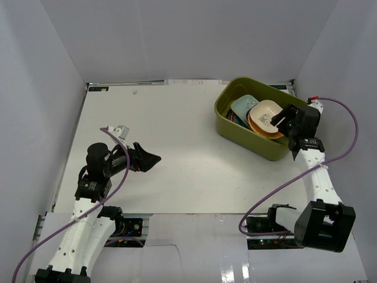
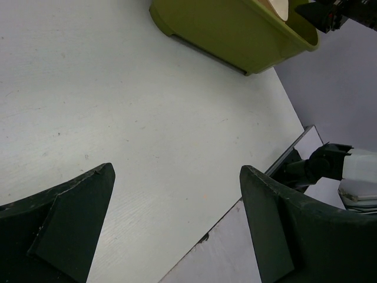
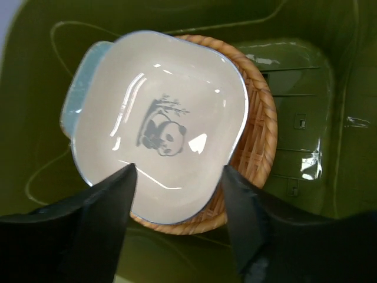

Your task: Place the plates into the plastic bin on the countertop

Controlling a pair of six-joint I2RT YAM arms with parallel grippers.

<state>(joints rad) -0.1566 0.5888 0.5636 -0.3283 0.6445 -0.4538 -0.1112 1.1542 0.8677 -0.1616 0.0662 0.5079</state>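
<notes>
The olive-green plastic bin (image 1: 235, 127) stands at the far right of the white countertop (image 1: 171, 135); its outer wall also shows in the left wrist view (image 2: 224, 29). Inside lie stacked plates: a cream square dish with a panda (image 3: 165, 118) on an orange woven-pattern round plate (image 3: 253, 141), over a light blue plate (image 3: 76, 94); in the top view the cream dish (image 1: 266, 113) and a teal plate (image 1: 243, 106) show. My right gripper (image 3: 177, 171) is open and empty just above the cream dish. My left gripper (image 2: 177, 177) is open and empty over bare countertop at the left.
White walls enclose the countertop on three sides. The bin's slotted bottom (image 3: 294, 118) shows bare to the right of the stack. The countertop's near edge (image 2: 235, 206) runs below my left gripper. A purple cable (image 1: 347, 135) loops off the right arm.
</notes>
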